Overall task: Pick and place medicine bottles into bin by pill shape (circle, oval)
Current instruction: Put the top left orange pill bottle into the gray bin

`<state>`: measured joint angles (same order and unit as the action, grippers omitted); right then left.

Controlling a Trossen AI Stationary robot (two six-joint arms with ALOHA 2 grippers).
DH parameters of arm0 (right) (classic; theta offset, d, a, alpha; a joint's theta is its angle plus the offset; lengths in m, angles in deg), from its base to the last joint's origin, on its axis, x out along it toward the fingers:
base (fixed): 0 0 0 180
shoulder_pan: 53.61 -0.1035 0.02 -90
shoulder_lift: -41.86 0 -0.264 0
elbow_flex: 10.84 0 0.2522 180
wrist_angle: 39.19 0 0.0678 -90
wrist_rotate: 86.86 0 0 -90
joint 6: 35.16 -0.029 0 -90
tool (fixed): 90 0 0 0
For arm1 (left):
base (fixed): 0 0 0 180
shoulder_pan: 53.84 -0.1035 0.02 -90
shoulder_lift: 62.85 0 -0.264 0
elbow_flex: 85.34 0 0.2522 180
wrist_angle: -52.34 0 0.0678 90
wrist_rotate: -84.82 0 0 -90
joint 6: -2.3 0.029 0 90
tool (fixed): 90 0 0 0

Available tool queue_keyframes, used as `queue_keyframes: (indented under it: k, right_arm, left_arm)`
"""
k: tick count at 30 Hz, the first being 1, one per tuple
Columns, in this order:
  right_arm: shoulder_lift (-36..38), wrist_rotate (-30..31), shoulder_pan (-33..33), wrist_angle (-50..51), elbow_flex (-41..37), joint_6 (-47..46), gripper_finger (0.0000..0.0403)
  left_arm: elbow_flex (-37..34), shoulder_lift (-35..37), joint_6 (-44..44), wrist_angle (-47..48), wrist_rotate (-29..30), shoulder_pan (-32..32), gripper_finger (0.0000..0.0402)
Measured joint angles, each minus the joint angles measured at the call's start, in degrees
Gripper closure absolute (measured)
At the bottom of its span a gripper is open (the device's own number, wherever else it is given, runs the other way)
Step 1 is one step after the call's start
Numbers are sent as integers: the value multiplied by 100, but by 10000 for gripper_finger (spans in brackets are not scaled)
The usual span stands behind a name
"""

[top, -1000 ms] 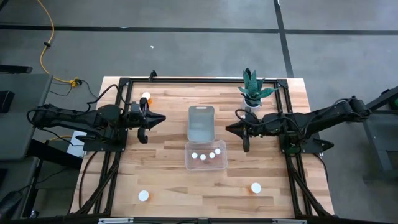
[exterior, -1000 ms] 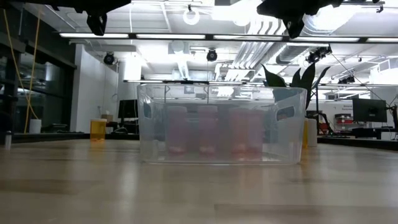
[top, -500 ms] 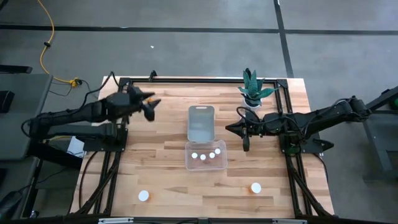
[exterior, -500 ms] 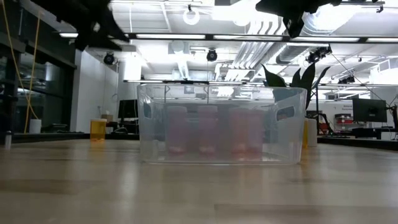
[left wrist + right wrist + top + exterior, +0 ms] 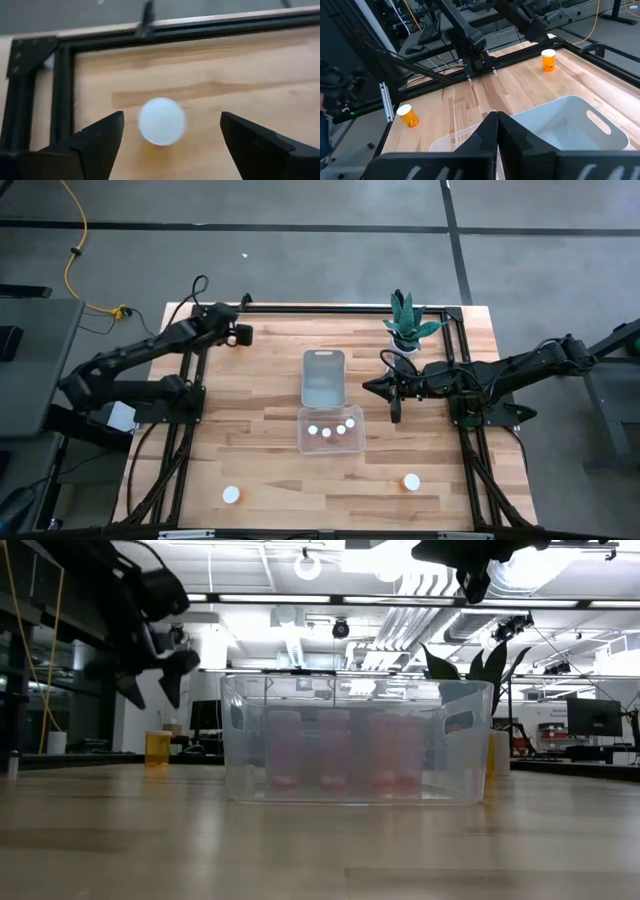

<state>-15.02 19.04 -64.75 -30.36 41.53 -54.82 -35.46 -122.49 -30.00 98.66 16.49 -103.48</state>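
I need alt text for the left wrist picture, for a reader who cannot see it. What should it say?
A white round bottle cap sits on the wooden table, seen from above, centred between the two open dark fingers of the left tool. The table's black metal frame runs along the edge and around a corner beyond the cap.

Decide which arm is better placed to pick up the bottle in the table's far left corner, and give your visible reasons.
The left. The left gripper hangs open right over the bottle, its white cap centred between the fingers. The right gripper waits shut beside the bins, across the table from that corner.
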Motion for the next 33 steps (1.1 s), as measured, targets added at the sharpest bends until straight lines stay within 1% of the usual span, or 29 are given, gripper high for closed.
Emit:
queue_keyframes:
  k: [3, 6, 8, 14, 21, 23, 26, 30, 33]
  right_arm:
    - [0, 0, 0, 0, 0, -36, 403]
    - [0, 2, 0, 30, 0, -108, 403]
    - [0, 2, 0, 116, 0, -141, 403]
    - [0, 2, 0, 306, 0, -284, 403]
    - [0, 0, 0, 302, 0, -391, 403]
    - [0, 0, 0, 302, 0, -391, 403]
    - [0, 0, 0, 302, 0, -391, 403]
    - [0, 1, 0, 302, 0, -341, 403]
    - [0, 0, 0, 302, 0, -338, 403]
  left_arm:
    - [0, -302, -103, -162, 218, -156, 82]
    - [1, -492, -432, -337, 602, -72, 82]
    - [1, -590, -583, -415, 753, -12, 82]
    - [0, -916, -1183, -573, 741, -30, 82]
    - [-2, -1523, -1690, -564, 1033, -30, 82]
    - [-2, -1630, -1850, -626, 1014, -30, 82]
    - [-2, -1718, -1818, -763, 808, -27, 82]
    - [-2, -1773, -1857, -739, 599, -17, 82]
    - [-2, -1773, -1871, -664, 558, -17, 82]
